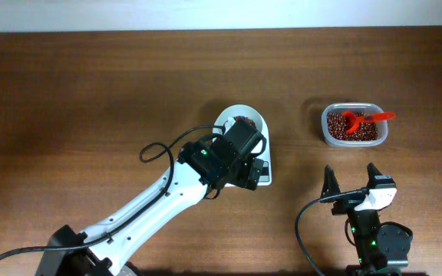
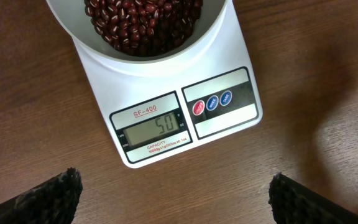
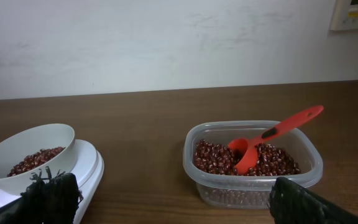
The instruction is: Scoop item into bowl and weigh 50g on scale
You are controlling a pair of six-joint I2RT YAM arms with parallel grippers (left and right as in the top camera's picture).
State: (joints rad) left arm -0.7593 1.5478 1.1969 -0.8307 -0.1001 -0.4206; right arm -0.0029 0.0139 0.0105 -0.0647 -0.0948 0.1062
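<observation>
The white bowl (image 1: pixel 245 120) holds red-brown beans (image 2: pixel 143 22) and sits on the white scale (image 2: pixel 166 93). The scale's display (image 2: pixel 154 129) reads 50. My left gripper (image 2: pixel 176 196) is open and empty, hovering over the table just in front of the scale's display edge; in the overhead view (image 1: pixel 240 157) the left arm covers most of the scale. My right gripper (image 1: pixel 353 185) is open and empty, low at the front right, facing the bowl (image 3: pixel 30 155) and the container (image 3: pixel 253 163). More beans (image 3: pixel 272 160) fill that clear container.
A red scoop (image 1: pixel 365 119) rests in the clear plastic container (image 1: pixel 352 125) at the right, handle pointing right; it also shows in the right wrist view (image 3: pixel 272 137). A black cable (image 1: pixel 163 146) loops off the left arm. A wall stands behind the table.
</observation>
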